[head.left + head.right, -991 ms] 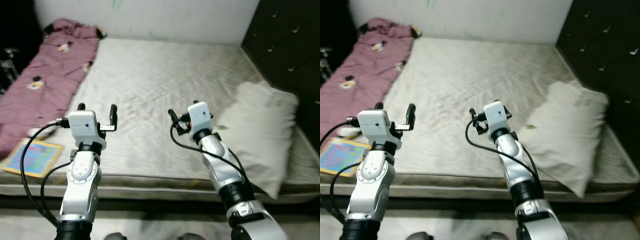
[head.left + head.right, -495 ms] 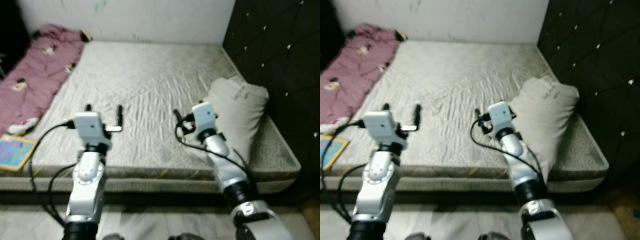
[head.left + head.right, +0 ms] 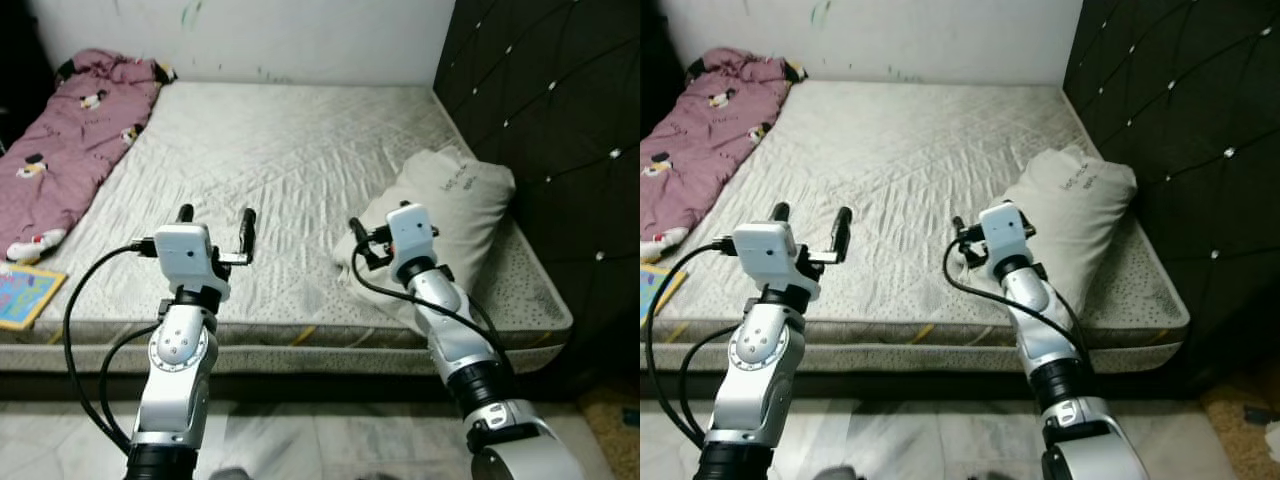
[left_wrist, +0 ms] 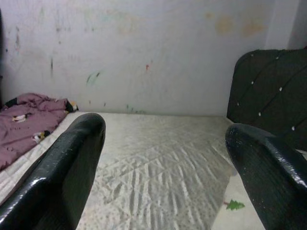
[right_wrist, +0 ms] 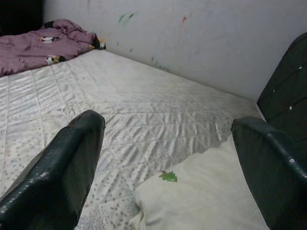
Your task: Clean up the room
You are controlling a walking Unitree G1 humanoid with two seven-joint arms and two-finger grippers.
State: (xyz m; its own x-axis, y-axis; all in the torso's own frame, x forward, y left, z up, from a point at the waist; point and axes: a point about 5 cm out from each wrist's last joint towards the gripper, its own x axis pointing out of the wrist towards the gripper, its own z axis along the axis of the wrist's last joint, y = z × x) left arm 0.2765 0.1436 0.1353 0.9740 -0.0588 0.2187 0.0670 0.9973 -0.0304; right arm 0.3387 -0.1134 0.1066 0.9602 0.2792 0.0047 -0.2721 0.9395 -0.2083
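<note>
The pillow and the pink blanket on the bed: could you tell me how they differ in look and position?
The pillow is off-white with a green leaf print and dark lettering; the pink blanket is mauve with small cartoon prints. The pillow lies at the bed's right side against the dark headboard; the blanket is stretched along the left edge. The pillow is plump, the blanket flat and rumpled. Both rest on the mattress.

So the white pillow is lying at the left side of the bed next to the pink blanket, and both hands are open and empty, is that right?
Not quite. The white pillow lies at the bed's right side, by the dark headboard, across from the pink blanket; the left eye view shows this. The left hand and right hand are open and empty.
</note>
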